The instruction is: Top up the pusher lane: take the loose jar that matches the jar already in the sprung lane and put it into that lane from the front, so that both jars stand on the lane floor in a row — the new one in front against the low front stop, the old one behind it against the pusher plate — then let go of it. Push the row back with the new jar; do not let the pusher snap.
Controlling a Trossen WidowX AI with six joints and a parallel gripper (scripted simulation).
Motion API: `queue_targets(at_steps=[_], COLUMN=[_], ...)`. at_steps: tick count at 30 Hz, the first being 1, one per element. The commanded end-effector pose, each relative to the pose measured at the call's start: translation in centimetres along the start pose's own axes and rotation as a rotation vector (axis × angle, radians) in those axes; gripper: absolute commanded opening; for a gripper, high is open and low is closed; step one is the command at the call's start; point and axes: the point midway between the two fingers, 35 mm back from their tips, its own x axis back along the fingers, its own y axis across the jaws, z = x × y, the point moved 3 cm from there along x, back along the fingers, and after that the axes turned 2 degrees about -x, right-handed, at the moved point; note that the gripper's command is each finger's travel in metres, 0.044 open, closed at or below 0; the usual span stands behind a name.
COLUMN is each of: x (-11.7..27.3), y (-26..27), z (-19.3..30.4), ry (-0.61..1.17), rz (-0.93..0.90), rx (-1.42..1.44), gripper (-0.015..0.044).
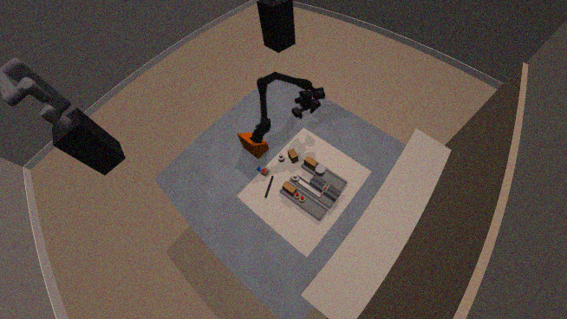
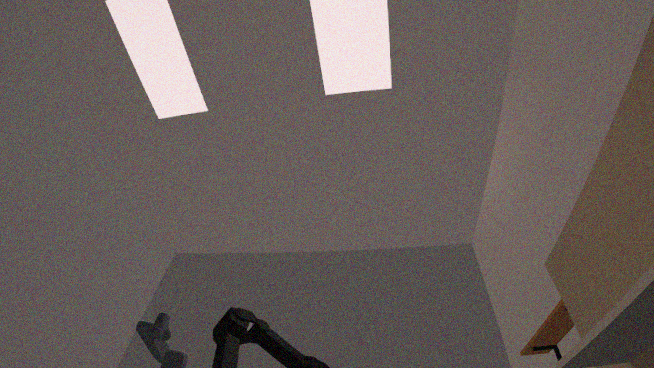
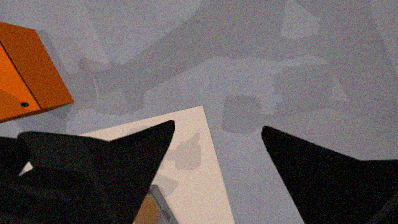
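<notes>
My gripper [image 1: 306, 113] [image 3: 217, 127] is open and empty, high above the far corner of the pale mat. In the top view the middle lane [image 1: 309, 186] has a pale strip along it and holds a small pale jar [image 1: 296, 178] at its left end. A block with a red mark [image 1: 326, 187] is farther right on it. A small pale jar with a dark band [image 1: 281, 159] stands loose left of the lanes. A red and blue item [image 1: 263, 171] is at the mat's left edge. Details of the jars and the pusher plate are too small to tell. The exterior view shows no jars.
Side lanes hold a wide pale round jar [image 1: 320, 169], red-topped jars [image 1: 297, 195] and brown blocks [image 1: 310, 162] [image 1: 289, 187]. Another brown block [image 1: 293, 156] stands on the mat [image 1: 305, 243]. A black bar [image 1: 269, 186] lies left. The orange base [image 1: 253, 145] [image 3: 47, 70] is beside the mat.
</notes>
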Motion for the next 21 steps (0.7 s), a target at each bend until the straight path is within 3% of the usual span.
queue_targets(at_steps=[1, 12, 21], x=[-0.1, -1.5, -0.4], y=[0.1, 9.9, 21.1], z=[0.2, 12.5, 16.2], ry=[0.003, 0.11, 0.101], rz=[-0.003, -0.122, -0.085], rx=[-0.007, -0.502, -0.956], gripper=[0.0426, 0.044, 0.044])
